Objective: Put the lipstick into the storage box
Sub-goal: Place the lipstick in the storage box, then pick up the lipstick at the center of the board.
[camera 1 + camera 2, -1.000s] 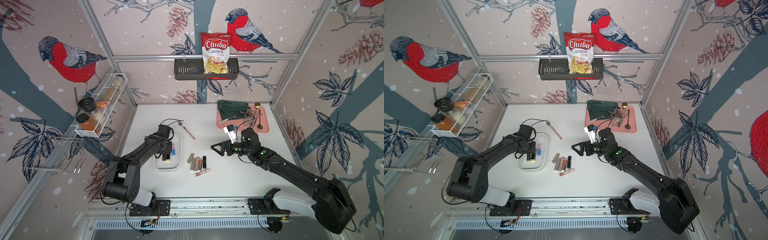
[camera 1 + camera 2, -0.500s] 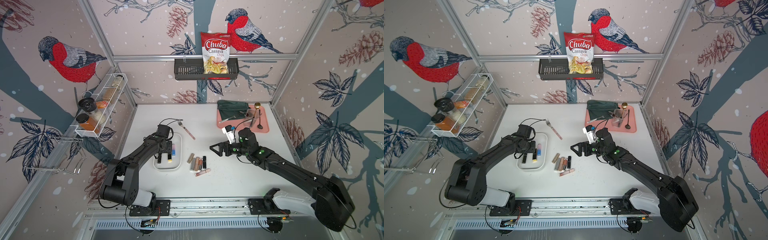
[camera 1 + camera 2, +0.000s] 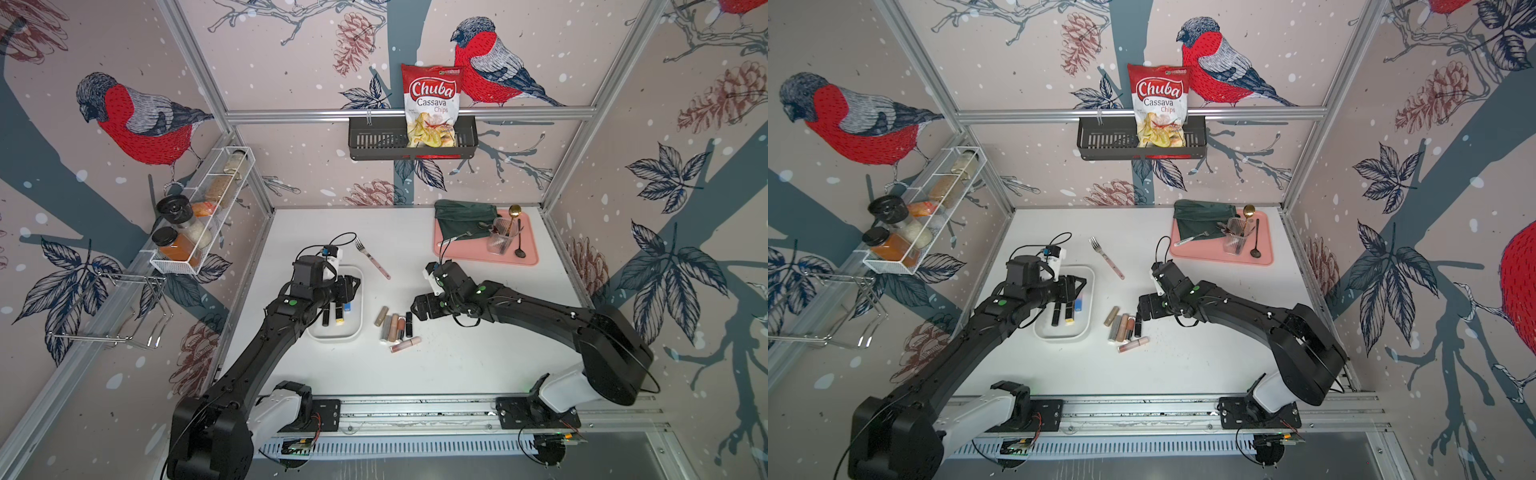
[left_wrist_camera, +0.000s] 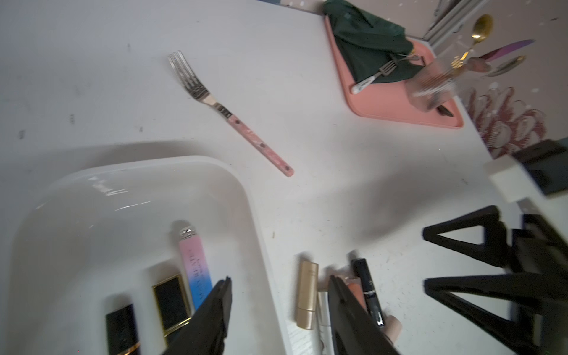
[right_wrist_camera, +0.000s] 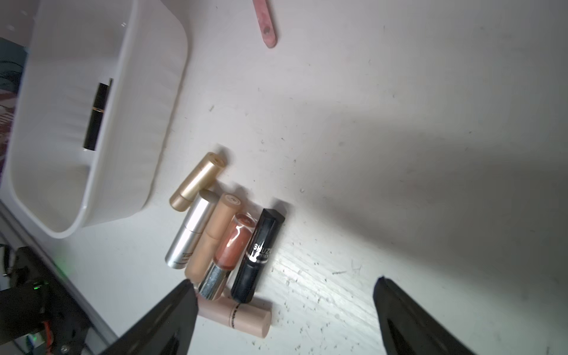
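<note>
While both end effectors [image 4: 280,279] [image 5: 285,282] gape empty, right wrist best resolves black lipstick [image 5: 257,255] lettering.

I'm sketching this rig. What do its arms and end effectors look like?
Matte black left arm and right arm: white base links, a green dot near each wrist, thin black cable loops. On left end effector and right end effector: black fingers with triangular cut-outs.

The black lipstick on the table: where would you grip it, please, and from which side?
Probably from above, across the black lipstick near its free end: it lies flat, one long side open, the other against the orange gloss tube.
</note>
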Available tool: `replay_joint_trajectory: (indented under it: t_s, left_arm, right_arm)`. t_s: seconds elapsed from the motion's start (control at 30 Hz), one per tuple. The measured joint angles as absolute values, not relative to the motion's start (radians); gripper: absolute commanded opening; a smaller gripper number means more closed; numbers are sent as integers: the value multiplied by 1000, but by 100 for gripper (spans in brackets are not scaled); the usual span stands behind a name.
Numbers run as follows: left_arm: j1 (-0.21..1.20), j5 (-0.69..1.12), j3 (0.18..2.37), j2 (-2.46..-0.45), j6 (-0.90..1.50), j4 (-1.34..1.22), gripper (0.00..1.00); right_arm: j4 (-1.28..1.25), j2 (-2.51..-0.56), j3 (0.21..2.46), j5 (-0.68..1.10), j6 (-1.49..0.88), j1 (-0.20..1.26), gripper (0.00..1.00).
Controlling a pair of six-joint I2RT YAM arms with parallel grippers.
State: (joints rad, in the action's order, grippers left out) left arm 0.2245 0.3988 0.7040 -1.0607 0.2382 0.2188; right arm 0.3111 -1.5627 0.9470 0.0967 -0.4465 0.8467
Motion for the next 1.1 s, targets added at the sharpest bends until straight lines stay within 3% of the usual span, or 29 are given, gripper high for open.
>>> replay_joint_trajectory:
  t_s: [0.3,1.1]
  left_arm:
    - [224,626,691,-1044,260,175,55]
    - [224,657,661,-1064,262,165,56]
  right_arm:
    - [385,-1706,1044,2,-447,910,73]
    - [401,-1790,1069,-14,-470,983,62]
